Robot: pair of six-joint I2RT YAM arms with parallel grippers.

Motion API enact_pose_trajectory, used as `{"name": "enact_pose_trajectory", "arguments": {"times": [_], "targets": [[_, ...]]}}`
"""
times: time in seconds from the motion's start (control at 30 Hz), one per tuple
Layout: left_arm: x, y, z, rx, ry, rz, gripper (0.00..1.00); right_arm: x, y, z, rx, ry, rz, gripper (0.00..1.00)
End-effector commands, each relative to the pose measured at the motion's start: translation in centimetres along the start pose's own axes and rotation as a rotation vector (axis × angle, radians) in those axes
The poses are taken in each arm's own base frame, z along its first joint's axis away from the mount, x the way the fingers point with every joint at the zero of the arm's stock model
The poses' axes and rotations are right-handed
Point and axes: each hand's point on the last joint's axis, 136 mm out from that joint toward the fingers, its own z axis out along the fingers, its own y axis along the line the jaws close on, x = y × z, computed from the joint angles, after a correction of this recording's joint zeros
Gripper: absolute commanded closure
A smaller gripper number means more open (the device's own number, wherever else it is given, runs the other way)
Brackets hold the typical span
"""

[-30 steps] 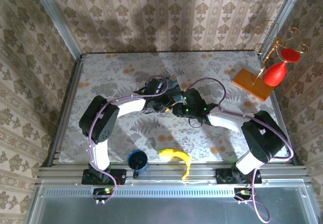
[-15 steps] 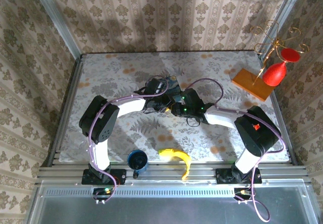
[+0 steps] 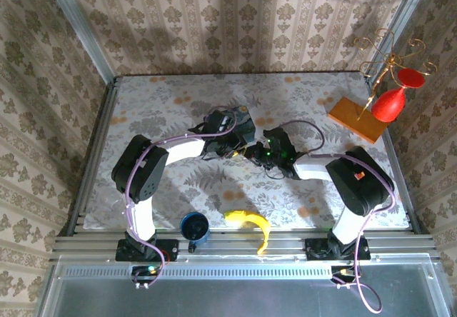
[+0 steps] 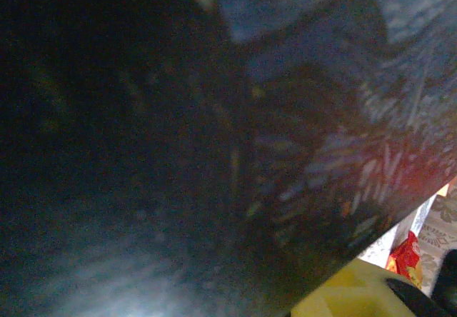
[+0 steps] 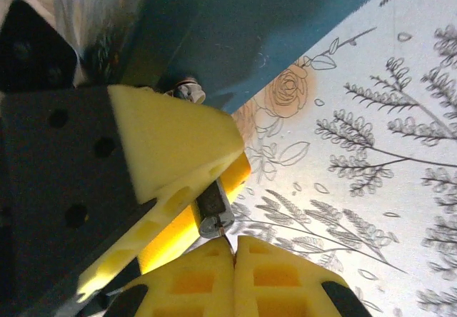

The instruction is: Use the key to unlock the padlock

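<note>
We see the right gripper [image 5: 234,254] pressed tight together at the bottom of its wrist view, and a thin dark sliver [image 5: 226,240] pokes from the seam up to the padlock [image 5: 213,207]. That small dark metal lump sits pinched between the yellow pads of the left gripper [image 5: 205,201], just under the blue tin [image 5: 285,24] and above the flowered table [image 5: 400,153].

readable text: none | labels, brands: none | numbers, signs: none
</note>
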Motion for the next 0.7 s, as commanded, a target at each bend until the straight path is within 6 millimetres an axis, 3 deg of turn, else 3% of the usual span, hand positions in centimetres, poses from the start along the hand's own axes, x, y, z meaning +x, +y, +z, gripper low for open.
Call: {"name": "enact_pose_trajectory", "arguments": {"times": [0.0,0.3,0.4,0.63,0.67], "targets": [[3.1,-0.2,-0.5,0.016,0.124,-0.022,1.00,-0.1,-0.4,1.0,-0.100,-0.011,0.259,1.00],[3.1,-1.0,-0.7,0.041,0.118,-0.013,1.00,-0.4,-1.2,2.4,-0.314,-0.049,0.567,1.00],[3.0,-1.1,-0.7,0.057,0.110,-0.020,1.00,-0.4,-0.8,2.3,-0.320,-0.063,0.556,1.00],[2.6,-1.2,-0.7,0.103,0.096,-0.045,0.72,-0.9,-0.7,1.9,-0.326,-0.093,0.578,1.00],[2.5,-1.2,-0.8,0.105,0.091,-0.047,0.63,-0.9,-0.8,1.9,-0.325,-0.091,0.582,1.00]]}}
